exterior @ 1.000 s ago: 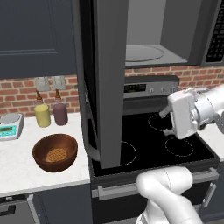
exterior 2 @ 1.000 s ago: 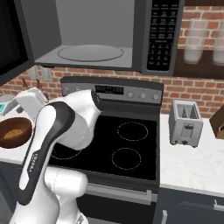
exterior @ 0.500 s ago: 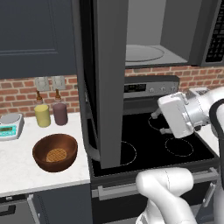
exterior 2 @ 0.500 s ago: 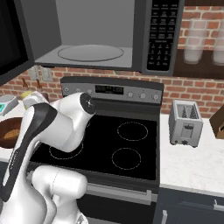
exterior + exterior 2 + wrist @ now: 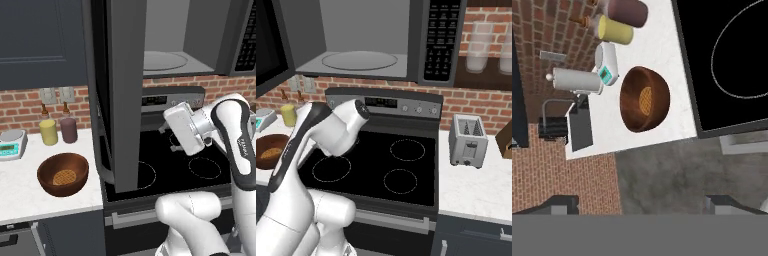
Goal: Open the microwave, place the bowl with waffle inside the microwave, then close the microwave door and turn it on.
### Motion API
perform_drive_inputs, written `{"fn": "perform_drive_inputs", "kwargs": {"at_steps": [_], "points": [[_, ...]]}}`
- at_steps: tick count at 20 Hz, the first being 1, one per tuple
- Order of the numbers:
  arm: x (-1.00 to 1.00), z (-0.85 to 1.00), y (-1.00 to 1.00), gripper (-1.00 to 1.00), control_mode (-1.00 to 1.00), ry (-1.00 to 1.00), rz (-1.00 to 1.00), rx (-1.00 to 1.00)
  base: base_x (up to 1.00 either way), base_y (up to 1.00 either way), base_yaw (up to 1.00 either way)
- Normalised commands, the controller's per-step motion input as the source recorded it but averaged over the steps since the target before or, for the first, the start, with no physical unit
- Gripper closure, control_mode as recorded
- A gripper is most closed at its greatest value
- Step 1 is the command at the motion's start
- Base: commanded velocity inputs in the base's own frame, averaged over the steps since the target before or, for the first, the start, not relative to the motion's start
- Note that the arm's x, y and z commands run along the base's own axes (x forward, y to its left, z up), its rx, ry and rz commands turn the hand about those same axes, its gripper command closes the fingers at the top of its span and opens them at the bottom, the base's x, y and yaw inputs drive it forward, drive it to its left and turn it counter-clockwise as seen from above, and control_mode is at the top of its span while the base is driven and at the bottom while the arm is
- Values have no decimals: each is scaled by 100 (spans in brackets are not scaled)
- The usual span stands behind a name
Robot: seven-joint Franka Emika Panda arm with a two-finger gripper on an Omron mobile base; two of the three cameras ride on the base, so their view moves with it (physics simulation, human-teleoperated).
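Bowl [image 5: 63,175] with 1 waffle [image 5: 64,177] on counter [image 5: 20,192], microwave door [image 5: 122,90] open, 2 bottles [image 5: 49,132] behind, hand [image 5: 639,204] released

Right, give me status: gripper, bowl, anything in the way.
Gripper open, empty, over the stove. Bowl with waffle on the counter, untouched. Microwave door open, standing between arm and bowl.

White counter [image 5: 30,187] with bowl [image 5: 63,174], two bottles [image 5: 49,132], scale [image 5: 11,145].
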Motion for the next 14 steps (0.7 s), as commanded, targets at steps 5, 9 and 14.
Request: {"fn": "perform_drive_inputs", "kwargs": {"at_steps": [5,9,14], "points": [[62,-60,44,-100,-100,15,0,-9,0,0,0],[53,-54,54,-100,-100,2,0,-7,0,0,0],[42,-48,69,-100,-100,0,0,-8,0,0,0]]}}
